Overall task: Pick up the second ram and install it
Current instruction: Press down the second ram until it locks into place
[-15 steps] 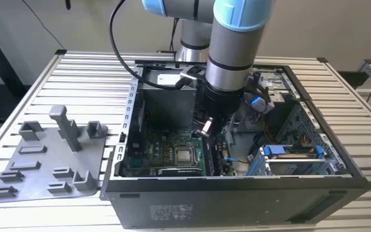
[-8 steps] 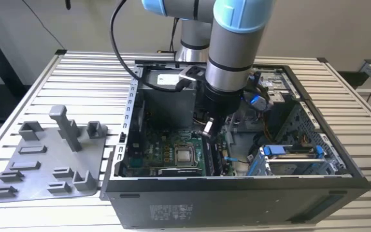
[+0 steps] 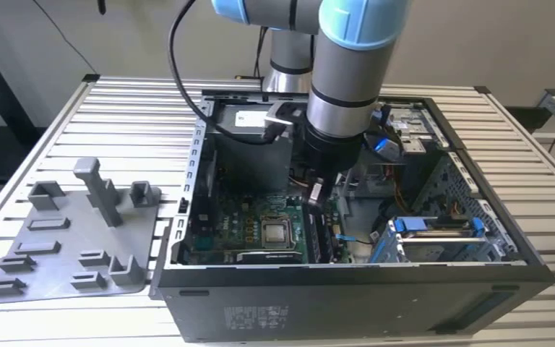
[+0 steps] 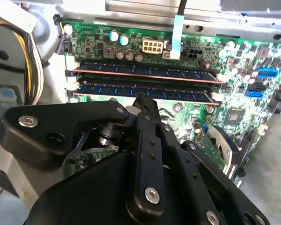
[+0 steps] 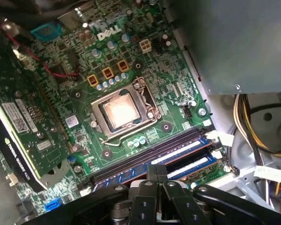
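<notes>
My gripper (image 3: 314, 194) reaches down into the open computer case (image 3: 355, 289), over the memory slots. In both wrist views its black fingers (image 4: 144, 110) are pressed together with nothing between them. The gripper's (image 4: 143, 99) tip sits right at the top edge of the second ram (image 4: 178, 91), a long dark stick with blue labels standing in its slot. The same ram (image 5: 182, 151) lies just beyond the gripper (image 5: 157, 169) in the first wrist view. Another stick (image 4: 145, 72) stands in the neighbouring slot, closer to the board's edge.
The silver processor (image 5: 122, 112) sits in its socket on the green motherboard (image 3: 220, 231). An expansion card (image 5: 23, 126) stands along one side, and yellow power cables (image 5: 267, 140) run off the board's edge. A grey fixture tray (image 3: 75, 246) with an upright post lies at the exterior view's left.
</notes>
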